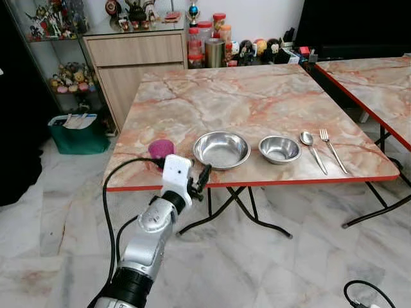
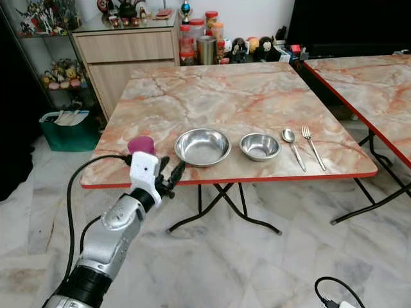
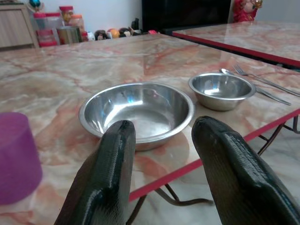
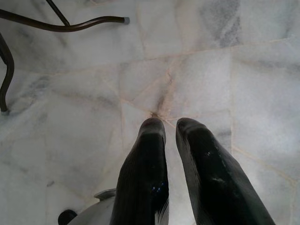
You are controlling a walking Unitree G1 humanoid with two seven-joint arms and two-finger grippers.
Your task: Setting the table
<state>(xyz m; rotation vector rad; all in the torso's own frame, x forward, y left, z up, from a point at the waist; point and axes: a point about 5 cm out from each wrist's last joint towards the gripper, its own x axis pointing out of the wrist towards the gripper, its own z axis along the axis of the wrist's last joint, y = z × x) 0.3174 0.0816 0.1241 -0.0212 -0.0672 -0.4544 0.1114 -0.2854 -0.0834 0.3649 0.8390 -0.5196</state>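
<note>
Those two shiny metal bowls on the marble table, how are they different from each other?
The wide, shallow steel bowl is clearly larger than the small round steel bowl. The large one sits nearer the purple plastic cup; the small one sits beside the metal spoon and metal fork. The large one lies directly ahead of the left gripper. Both are empty, upright and near the table's front edge.

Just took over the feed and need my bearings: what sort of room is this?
Probably a home dining area. A marble-pattern folding table carries a large steel bowl, a small steel bowl, spoon and fork; a wooden sideboard with figurines stands behind. The left gripper hovers open at the table edge.
</note>
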